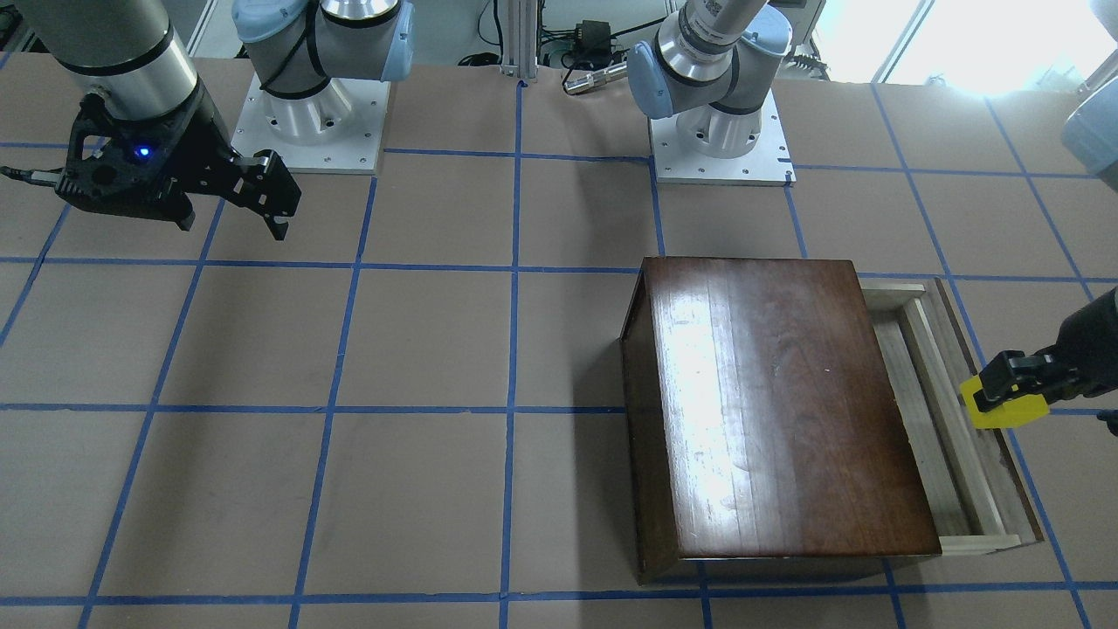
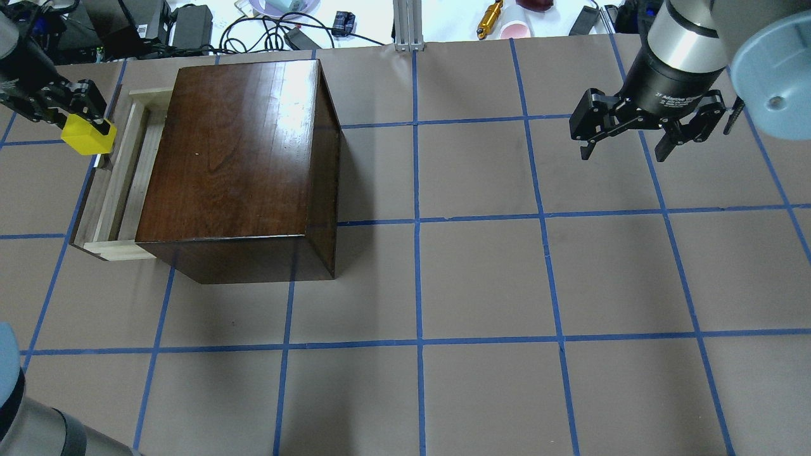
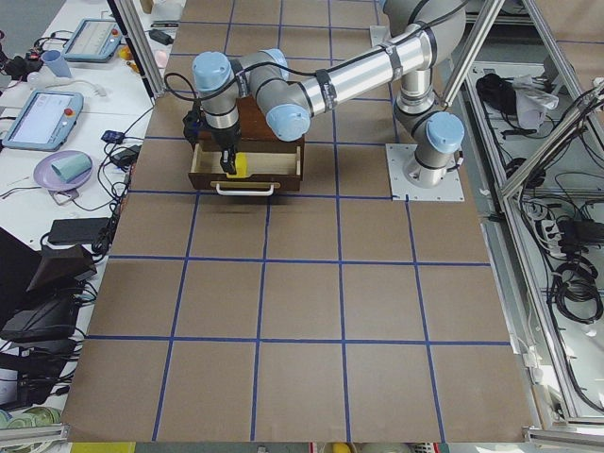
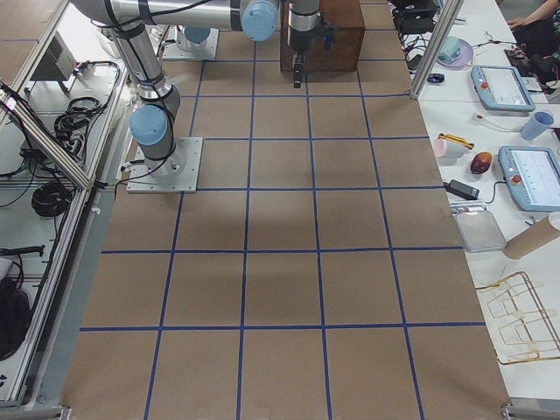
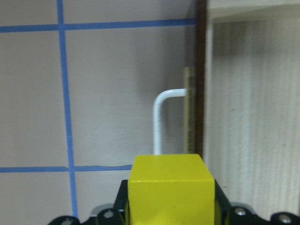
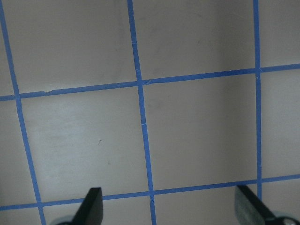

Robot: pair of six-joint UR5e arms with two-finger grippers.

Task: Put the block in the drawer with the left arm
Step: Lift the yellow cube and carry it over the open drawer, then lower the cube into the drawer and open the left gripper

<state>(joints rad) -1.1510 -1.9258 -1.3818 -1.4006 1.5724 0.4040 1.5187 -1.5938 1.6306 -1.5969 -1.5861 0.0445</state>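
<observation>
My left gripper [image 2: 92, 126] is shut on the small yellow block [image 2: 79, 138] and holds it in the air over the drawer's dark front panel [image 5: 200, 70], at the drawer's far end. The drawer [image 2: 120, 183] stands pulled open from the dark brown wooden box [image 2: 234, 152]; its pale-wood inside [image 5: 253, 117] shows empty. In the left wrist view the block [image 5: 171, 187] hides part of the white handle [image 5: 161, 117]. In the front-facing view the block [image 1: 1013, 413] is just outside the drawer [image 1: 943, 411]. My right gripper [image 2: 624, 149] is open and empty, far from the box.
The brown table has a blue tape grid [image 2: 416, 221]. Cables, a cup and tools [image 2: 488, 19] lie past the far edge. The arm bases [image 1: 721, 140] stand on the robot's side. Operator tablets [image 4: 534, 175] lie on side tables.
</observation>
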